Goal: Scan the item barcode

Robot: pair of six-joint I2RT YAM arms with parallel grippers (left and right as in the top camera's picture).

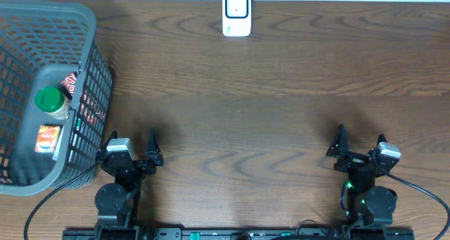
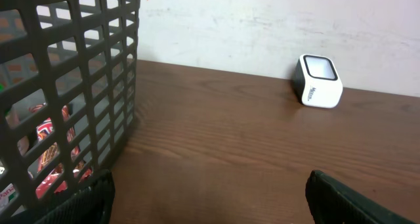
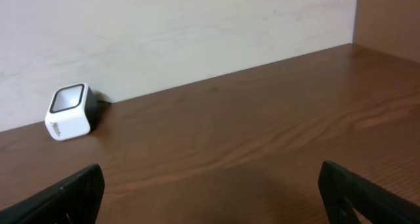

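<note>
The white barcode scanner (image 1: 236, 13) stands at the far middle of the table, its window facing up; it also shows in the left wrist view (image 2: 318, 81) and the right wrist view (image 3: 67, 112). The items lie in the grey mesh basket (image 1: 97, 85) at the left: a jar with a green lid (image 1: 49, 99), a red packet (image 1: 70, 81) and an orange packet (image 1: 48, 139). My left gripper (image 1: 131, 136) hovers open just right of the basket, nothing between its fingers (image 2: 92, 198). My right gripper (image 1: 361, 134) is open and empty near the front right.
The basket wall (image 2: 79, 86) fills the left of the left wrist view, with the red packet (image 2: 49, 152) visible through the mesh. A pale wall runs behind the table's far edge. Bare brown wood lies between the grippers and the scanner.
</note>
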